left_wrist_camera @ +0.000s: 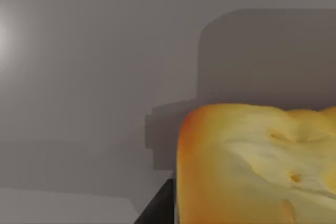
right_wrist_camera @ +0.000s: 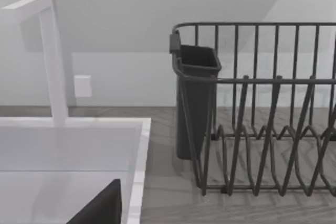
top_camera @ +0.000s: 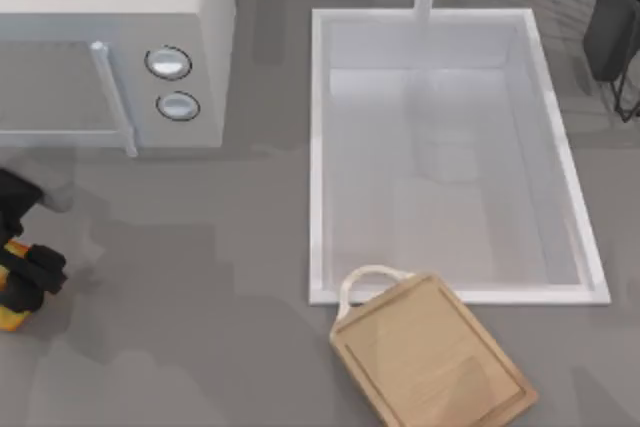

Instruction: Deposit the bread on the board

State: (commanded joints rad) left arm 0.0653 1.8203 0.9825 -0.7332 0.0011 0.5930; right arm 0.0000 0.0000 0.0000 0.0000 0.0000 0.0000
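Left gripper (top_camera: 22, 282) sits at the far left edge of the table, just in front of the microwave (top_camera: 110, 47), and its dark fingers are clamped around the bread (left_wrist_camera: 257, 166), a golden-orange chunk looming large in the left wrist view. The board (top_camera: 430, 357) lies well apart, at the near edge just below the sink (top_camera: 320, 147), white loop handle touching the rim. Right arm is parked at the far right by the dish rack (right_wrist_camera: 262, 129); whether its fingers are apart or together, I cannot tell.
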